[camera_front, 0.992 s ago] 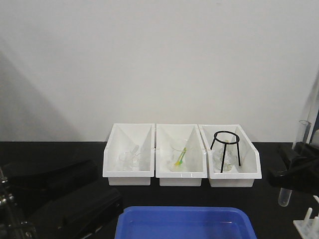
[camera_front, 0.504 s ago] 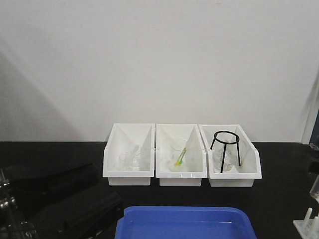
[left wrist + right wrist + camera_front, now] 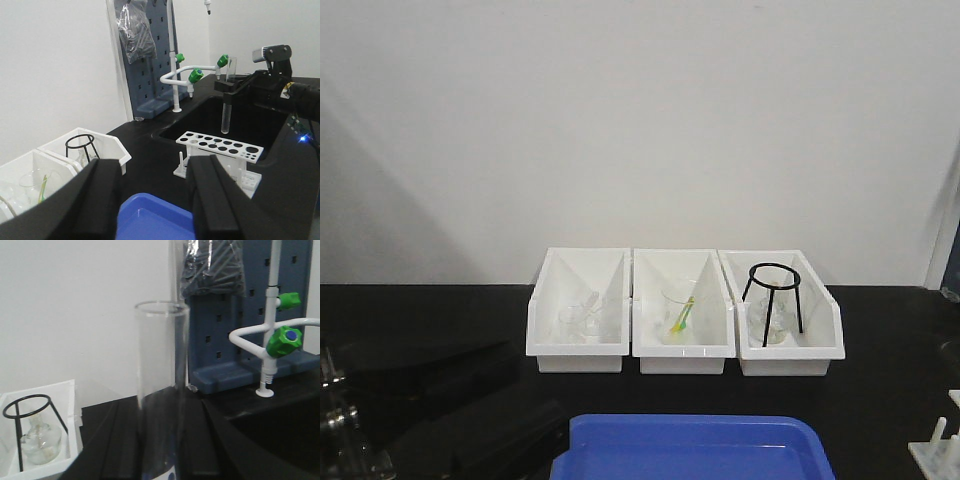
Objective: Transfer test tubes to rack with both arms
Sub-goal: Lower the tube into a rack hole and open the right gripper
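Be centring the test tube (image 3: 226,100), pinched upright in your right jaws (left jaws spread), over one rack (image 3: 220,146) hole.

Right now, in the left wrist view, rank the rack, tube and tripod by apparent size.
1. rack, clearly largest.
2 and 3. tube and tripod: unsure. The tube looks taller but thinner and the tripod wider but shorter, and they sit at different distances from the camera.

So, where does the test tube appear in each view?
Front-facing view: not in it.
Left wrist view: test tube right of centre, upright in the right claw, above the rack in the picture.
Right wrist view: centre, close up, upright.
Shared landmark: the black tripod stand.
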Controlling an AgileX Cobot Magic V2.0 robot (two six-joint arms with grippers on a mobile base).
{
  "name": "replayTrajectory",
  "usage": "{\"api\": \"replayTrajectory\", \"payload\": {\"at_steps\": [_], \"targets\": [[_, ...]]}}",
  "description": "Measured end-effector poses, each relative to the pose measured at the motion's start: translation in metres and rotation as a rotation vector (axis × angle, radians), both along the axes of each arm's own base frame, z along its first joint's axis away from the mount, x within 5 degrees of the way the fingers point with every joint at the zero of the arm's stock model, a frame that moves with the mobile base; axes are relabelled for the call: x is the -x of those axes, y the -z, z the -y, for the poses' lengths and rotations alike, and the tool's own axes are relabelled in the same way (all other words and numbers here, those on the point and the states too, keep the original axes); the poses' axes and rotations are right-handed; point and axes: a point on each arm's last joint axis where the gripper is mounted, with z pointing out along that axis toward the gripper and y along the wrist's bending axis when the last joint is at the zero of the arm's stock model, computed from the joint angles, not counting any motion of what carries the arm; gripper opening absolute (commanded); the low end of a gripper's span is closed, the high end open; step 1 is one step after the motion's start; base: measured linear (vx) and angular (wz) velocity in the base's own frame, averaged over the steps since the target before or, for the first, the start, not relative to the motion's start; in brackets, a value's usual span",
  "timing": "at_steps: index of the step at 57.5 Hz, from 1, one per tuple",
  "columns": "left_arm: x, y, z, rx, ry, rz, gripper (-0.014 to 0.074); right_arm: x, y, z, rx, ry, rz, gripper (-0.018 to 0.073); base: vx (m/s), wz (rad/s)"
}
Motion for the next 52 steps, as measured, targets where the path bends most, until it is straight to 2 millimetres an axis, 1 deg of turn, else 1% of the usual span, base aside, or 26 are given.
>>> {"api": "replayTrajectory", "payload": {"at_steps": [6,15,27,36,52], "targets": [[0.000,0.002,0.000,-0.015,0.002,-0.011,0.0426,0.005,0.006,0.003,0.004,0.023,0.011,-0.0006,0.00,0.00],[0.001,0.005,0.000,-0.042,0.006,-0.030,0.0426,0.001,0.010,0.010,0.006,0.050,0.018,-0.0006,0.00,0.00],[0.001,0.008,0.000,-0.069,0.010,-0.049,0.0426,-0.013,0.026,0.016,0.005,0.062,0.013,-0.0006,0.00,0.00],[0.001,0.008,0.000,-0.069,0.010,-0.049,0.0426,-0.023,0.042,0.020,-0.022,0.065,-0.003,-0.0006,0.00,0.00],[0.001,0.008,0.000,-0.069,0.010,-0.049,0.0426,-0.034,0.061,0.025,-0.038,0.070,0.000,-0.0006,0.00,0.00]]}}
